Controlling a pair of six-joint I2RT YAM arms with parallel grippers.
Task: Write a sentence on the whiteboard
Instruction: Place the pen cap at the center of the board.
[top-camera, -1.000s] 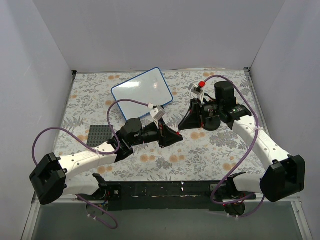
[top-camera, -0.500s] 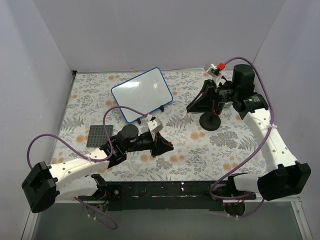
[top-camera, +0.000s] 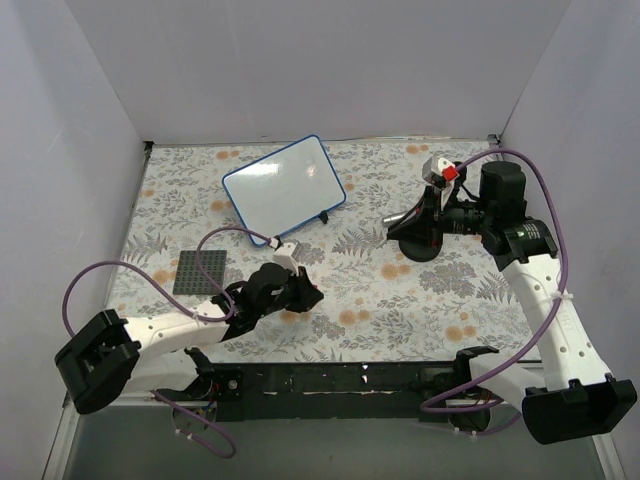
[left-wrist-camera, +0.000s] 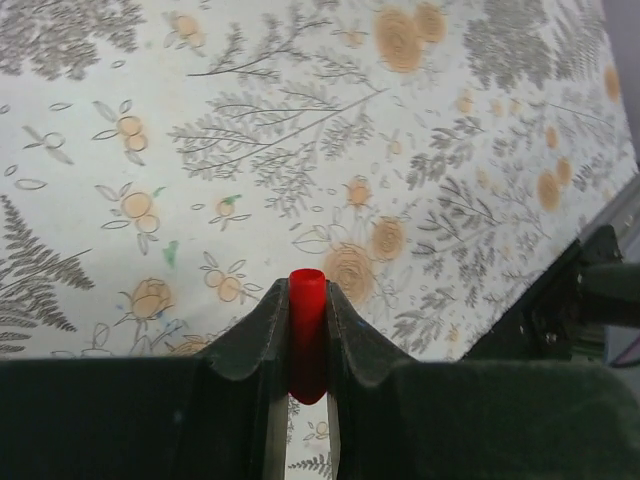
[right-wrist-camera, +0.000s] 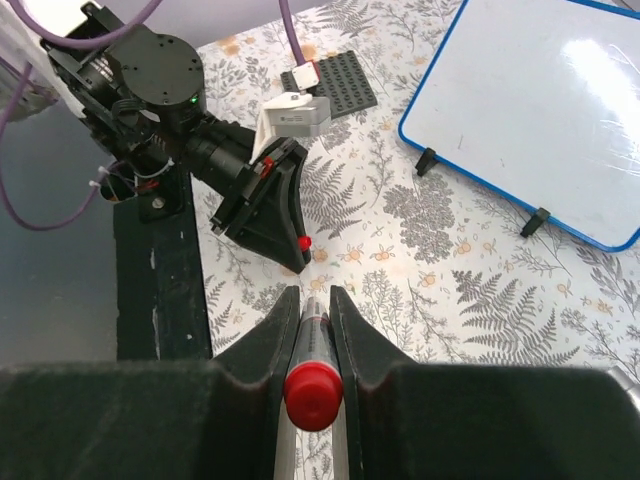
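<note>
Right wrist view: right gripper (right-wrist-camera: 312, 300) clamps the marker (right-wrist-camera: 312, 395) lengthwise, blank whiteboard (right-wrist-camera: 540, 110) ahead-right of its fingers (right-wrist-camera: 265, 345); left gripper (left-wrist-camera: 308, 290) pinches a red cap (left-wrist-camera: 308, 340).

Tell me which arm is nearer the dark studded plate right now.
Left. The left arm ends just right of the plate; the right arm ends much farther off to the plate's right.

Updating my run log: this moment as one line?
left claw: shut on red cap | right claw: shut on marker | whiteboard: blank
</note>
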